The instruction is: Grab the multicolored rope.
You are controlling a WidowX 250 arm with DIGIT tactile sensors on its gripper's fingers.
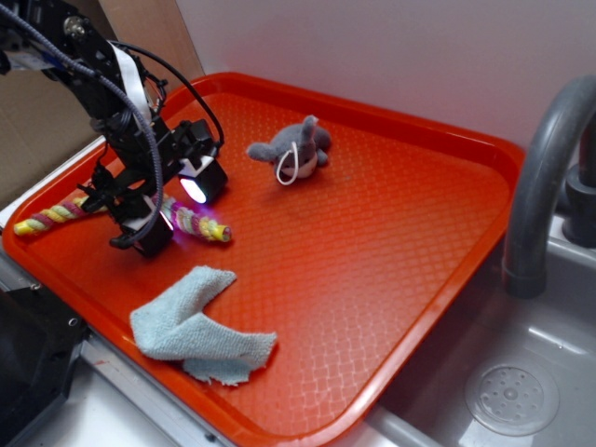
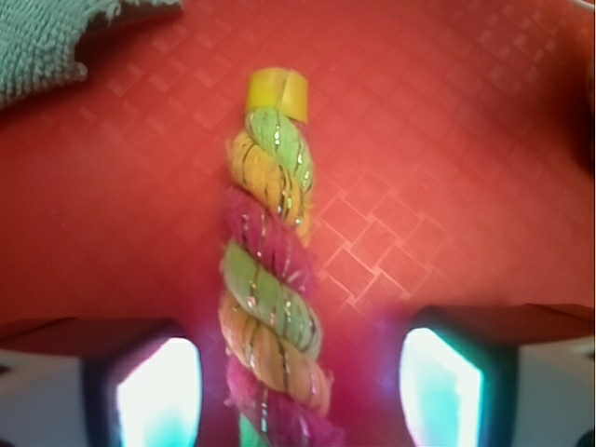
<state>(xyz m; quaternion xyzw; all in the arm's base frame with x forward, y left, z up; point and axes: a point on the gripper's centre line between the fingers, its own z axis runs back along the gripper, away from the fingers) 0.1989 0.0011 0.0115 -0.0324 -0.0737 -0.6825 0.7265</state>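
The multicolored rope (image 1: 200, 223), twisted from yellow, pink and pale green strands, lies on the orange tray (image 1: 372, 233) at its left side. My gripper (image 1: 140, 228) is low over the rope's middle, so that stretch is hidden in the exterior view. In the wrist view the rope (image 2: 270, 279) runs straight between my two fingers, with its yellow-taped end pointing away. The gripper (image 2: 293, 386) is open: the left finger (image 2: 154, 391) stands close beside the rope, the right finger (image 2: 442, 386) is apart from it with bare tray between.
A light blue cloth (image 1: 196, 326) lies crumpled at the tray's near side, its corner in the wrist view (image 2: 47, 42). A grey plush toy (image 1: 293, 149) sits at the tray's far middle. A grey faucet (image 1: 540, 177) and sink (image 1: 512, 391) are to the right.
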